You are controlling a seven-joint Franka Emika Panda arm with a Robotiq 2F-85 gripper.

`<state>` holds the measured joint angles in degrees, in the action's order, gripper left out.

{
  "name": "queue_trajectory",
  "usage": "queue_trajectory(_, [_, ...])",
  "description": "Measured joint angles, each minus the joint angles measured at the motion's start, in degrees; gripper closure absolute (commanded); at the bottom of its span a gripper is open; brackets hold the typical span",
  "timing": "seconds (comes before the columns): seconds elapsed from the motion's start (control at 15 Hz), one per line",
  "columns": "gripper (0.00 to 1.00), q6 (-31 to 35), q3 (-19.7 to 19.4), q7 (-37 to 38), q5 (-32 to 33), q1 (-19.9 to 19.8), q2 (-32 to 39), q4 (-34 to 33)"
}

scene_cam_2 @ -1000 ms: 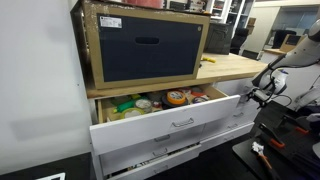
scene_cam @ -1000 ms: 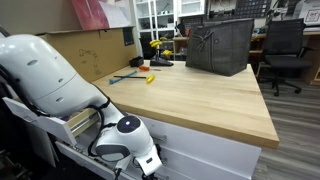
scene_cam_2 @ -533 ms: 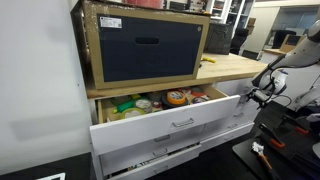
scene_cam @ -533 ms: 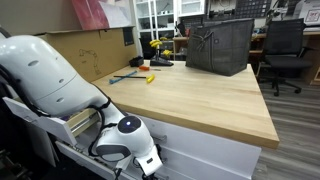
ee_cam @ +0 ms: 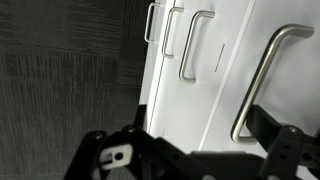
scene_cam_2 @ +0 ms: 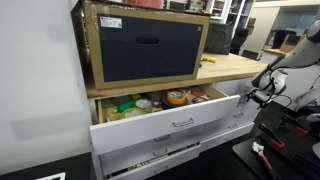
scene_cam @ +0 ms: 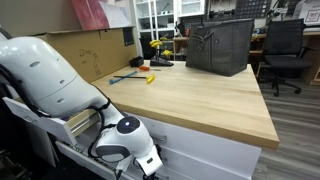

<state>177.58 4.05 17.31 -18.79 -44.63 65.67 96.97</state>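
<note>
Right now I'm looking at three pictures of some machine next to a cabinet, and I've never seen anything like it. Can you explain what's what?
The white machine is a robot arm ending in two fingers. Two pictures come from cameras standing in the room. The third comes from a camera on the arm's wrist, looking past the fingers. The arm stands by a white cabinet with a wooden top. On the top sit a dark bin and a few hand tools. The top drawer is pulled open, with small supplies inside. In the wrist view the fingers stand apart, holding nothing, close to the metal drawer handles.
</note>
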Motion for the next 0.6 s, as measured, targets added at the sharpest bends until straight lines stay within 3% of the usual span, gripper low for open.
queue_trajectory(0.27, [0.00,8.2,4.2,-6.4,1.2,-4.1,3.0,-0.3])
queue_trajectory(0.6, [0.00,13.7,13.5,-8.3,10.9,-14.8,9.4,-2.7])
